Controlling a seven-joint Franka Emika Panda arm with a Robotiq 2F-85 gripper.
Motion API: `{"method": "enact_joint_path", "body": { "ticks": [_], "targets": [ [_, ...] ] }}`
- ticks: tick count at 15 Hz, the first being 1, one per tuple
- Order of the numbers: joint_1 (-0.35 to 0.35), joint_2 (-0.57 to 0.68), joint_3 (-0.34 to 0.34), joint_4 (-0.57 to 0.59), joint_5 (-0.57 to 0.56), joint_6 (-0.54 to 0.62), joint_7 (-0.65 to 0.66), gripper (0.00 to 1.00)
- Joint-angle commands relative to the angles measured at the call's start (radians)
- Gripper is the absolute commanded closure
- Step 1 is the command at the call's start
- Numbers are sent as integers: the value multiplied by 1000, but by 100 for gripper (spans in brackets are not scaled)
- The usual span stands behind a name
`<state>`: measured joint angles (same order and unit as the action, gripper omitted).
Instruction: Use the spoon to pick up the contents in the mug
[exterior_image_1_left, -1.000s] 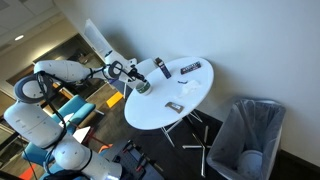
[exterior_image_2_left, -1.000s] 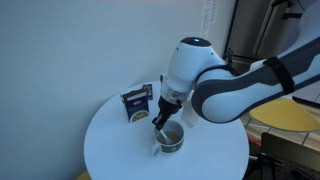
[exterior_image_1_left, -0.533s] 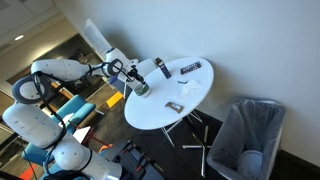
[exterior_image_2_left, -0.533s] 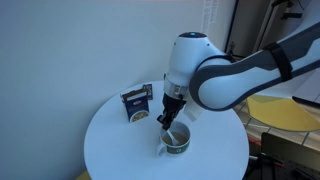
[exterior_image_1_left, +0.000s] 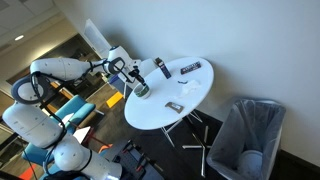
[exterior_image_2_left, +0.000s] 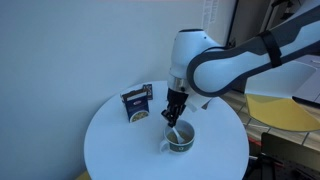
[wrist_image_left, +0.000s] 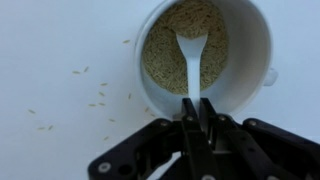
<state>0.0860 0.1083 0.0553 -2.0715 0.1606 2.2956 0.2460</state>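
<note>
The mug (wrist_image_left: 252, 62) is white inside and holds fine tan grains (wrist_image_left: 160, 55). In the wrist view it sits just beyond my gripper (wrist_image_left: 196, 105). The gripper is shut on the handle of a white plastic spoon (wrist_image_left: 191, 60), whose bowl lies in the grains. In an exterior view the grey-green mug (exterior_image_2_left: 181, 139) stands on the round white table (exterior_image_2_left: 120, 150), with the gripper (exterior_image_2_left: 175, 112) directly above it. It also shows at the table's near edge in an exterior view (exterior_image_1_left: 142, 89), under the gripper (exterior_image_1_left: 133, 76).
Loose grains (wrist_image_left: 95, 95) lie scattered on the table beside the mug. A blue-and-white packet (exterior_image_2_left: 137, 102) stands behind the mug. A flat dark bar (exterior_image_1_left: 191, 67) and a small dark object (exterior_image_1_left: 173, 106) lie on the table. A grey bin (exterior_image_1_left: 250, 135) stands beside it.
The mug and gripper have shifted rightwards across the table in the close exterior view. The spoon has stayed in the mug.
</note>
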Motion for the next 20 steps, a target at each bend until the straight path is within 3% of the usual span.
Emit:
{"method": "enact_joint_path", "body": {
  "ticks": [1, 7, 20],
  "targets": [
    [-23, -9, -8, 20, 44, -66, 1, 97],
    [-52, -8, -21, 45, 106, -111, -5, 97],
    [-77, -1, -46, 133, 119, -183, 3, 97]
  ]
}}
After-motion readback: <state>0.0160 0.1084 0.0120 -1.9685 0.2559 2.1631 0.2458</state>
